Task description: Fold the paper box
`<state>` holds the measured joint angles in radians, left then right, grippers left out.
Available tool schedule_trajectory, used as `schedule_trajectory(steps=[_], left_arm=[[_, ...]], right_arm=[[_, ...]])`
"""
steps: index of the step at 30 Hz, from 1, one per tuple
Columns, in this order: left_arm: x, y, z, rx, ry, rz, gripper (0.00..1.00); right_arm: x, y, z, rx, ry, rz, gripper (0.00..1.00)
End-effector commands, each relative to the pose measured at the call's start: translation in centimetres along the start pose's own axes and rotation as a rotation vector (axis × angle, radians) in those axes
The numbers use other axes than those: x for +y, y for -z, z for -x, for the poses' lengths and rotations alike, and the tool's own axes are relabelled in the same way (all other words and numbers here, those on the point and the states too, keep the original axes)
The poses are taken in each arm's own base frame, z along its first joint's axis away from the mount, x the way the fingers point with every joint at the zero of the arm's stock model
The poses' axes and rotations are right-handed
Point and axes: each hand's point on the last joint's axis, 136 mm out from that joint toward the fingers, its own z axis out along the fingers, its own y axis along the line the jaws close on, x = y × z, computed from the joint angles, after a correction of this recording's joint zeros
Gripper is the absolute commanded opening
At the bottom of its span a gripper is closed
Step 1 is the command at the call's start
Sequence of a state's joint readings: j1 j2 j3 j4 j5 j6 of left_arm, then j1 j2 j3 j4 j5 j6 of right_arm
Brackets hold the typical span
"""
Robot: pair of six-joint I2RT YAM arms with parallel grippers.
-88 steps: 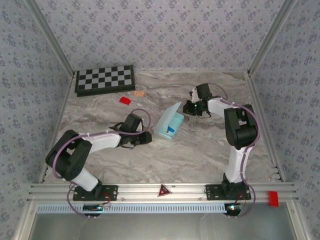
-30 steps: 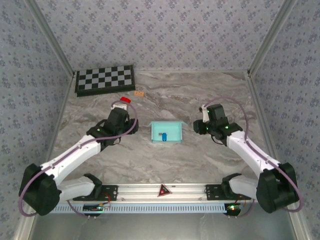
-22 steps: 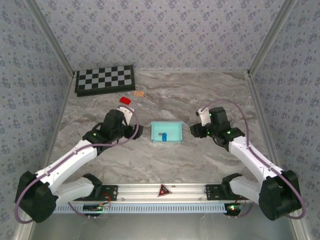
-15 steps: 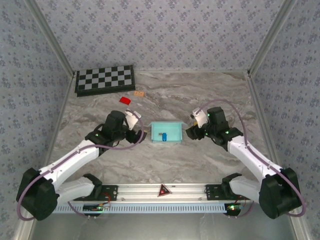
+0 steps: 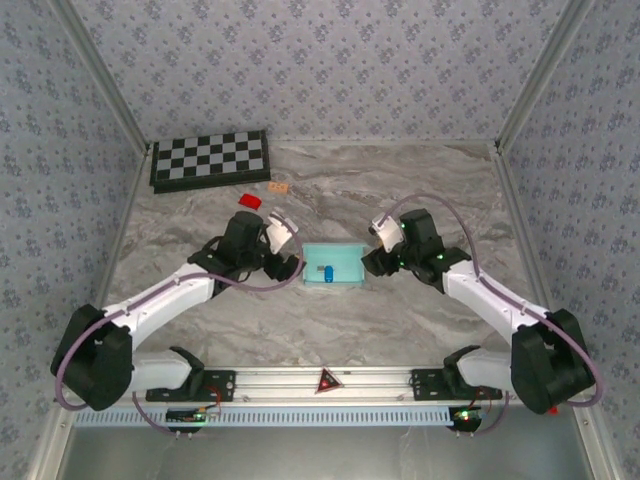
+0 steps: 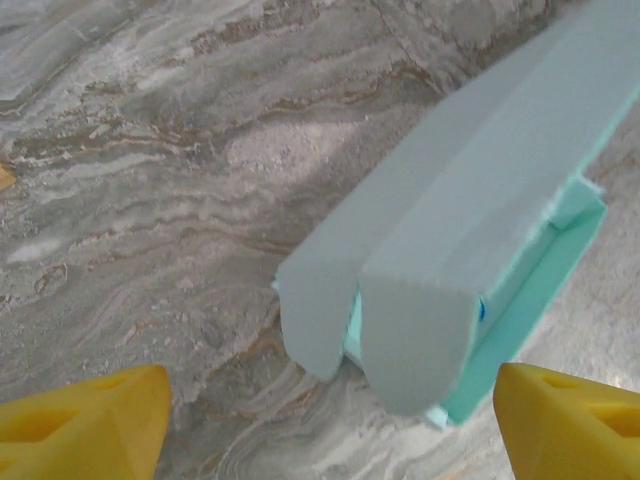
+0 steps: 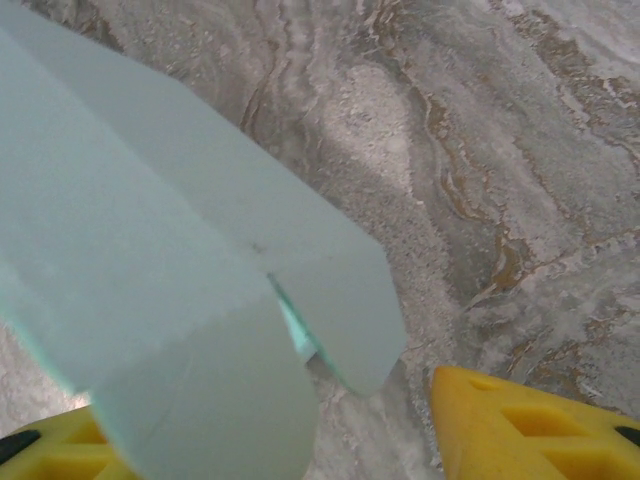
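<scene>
Paper box (image 5: 333,266) between left claw (image 5: 292,252), right claw (image 5: 373,248); both spread wide.

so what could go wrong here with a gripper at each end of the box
The paper box sits loose between the open left gripper and right gripper; an uneven push could skew or slide it. Its rounded flaps hang untucked, so a finger might crease them. The blue item inside may block a flap.

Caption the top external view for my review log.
Left gripper and right gripper, both open, flank the ends of a pale cyan card box on the grey marbled table.
</scene>
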<state>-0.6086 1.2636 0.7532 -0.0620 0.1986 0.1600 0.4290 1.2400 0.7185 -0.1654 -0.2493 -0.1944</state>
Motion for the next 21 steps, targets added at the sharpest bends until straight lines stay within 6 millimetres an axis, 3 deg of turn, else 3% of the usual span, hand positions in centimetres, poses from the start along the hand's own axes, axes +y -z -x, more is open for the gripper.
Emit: schedule_trajectory(steps=[1,11,21], left_arm=[[0.2,-0.2,2.3,-0.059,0.044,-0.011,0.81],[0.3,-1.4,2.5,-0.034,0.138,-0.026,0.68],[-0.2,-2.2,2.4,-0.015,0.219,-0.064,0.47]], right_arm=[[-0.7,-0.2,1.9,-0.033,-0.036,-0.030,0.59],[-1.2,-1.5,1.9,0.012,-0.129,-0.028,0.55],[-1.1,-1.9,1.7,0.042,-0.188,-0.011,0.46]])
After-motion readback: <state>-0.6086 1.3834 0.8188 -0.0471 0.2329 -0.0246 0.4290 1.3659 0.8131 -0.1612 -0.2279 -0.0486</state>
